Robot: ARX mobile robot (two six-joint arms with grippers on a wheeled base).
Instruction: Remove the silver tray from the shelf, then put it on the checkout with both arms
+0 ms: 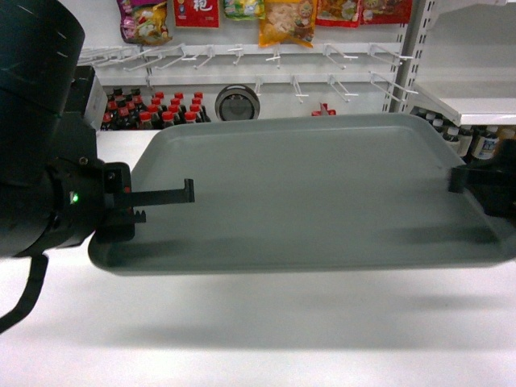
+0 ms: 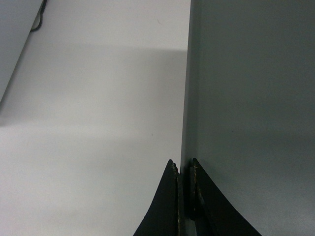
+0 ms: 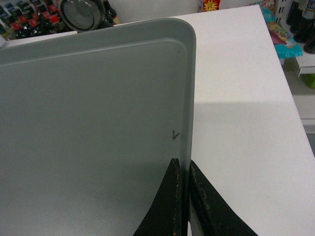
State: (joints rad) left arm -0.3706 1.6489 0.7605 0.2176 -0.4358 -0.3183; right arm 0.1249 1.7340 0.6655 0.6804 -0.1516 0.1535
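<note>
Nearest the head camera, the bulky black housing of the left arm (image 1: 36,129) fills the near-left corner, and from it the left gripper (image 1: 137,211) reaches right to the short left edge of the silver tray (image 1: 306,193). In the left wrist view the two fingers sit pressed together with the tray's rim between them, so this gripper is clamped on the tray's left rim. At the far right edge of the head view the right gripper (image 1: 461,179) meets the opposite short edge; its wrist view shows the same thing, fingertips (image 3: 172,172) closed either side of the raised rim, clenched on the tray.

The tray is off the shelf (image 1: 472,101), which stands far right, and hangs in the air above the checkout (image 1: 242,339), casting a broad soft shadow on the white top beneath it. It does not appear to touch the counter yet. Its long axis runs left to right, spanning the gap between the two grippers, and it looks close to level, perhaps a touch lower on the near side.

What remains, by my reading, is a straight descent. The counter lies directly below both grippers, the left arm is a little nearer to it than the right, and both ends need to go down together to keep the tray flat until it rests.
</note>
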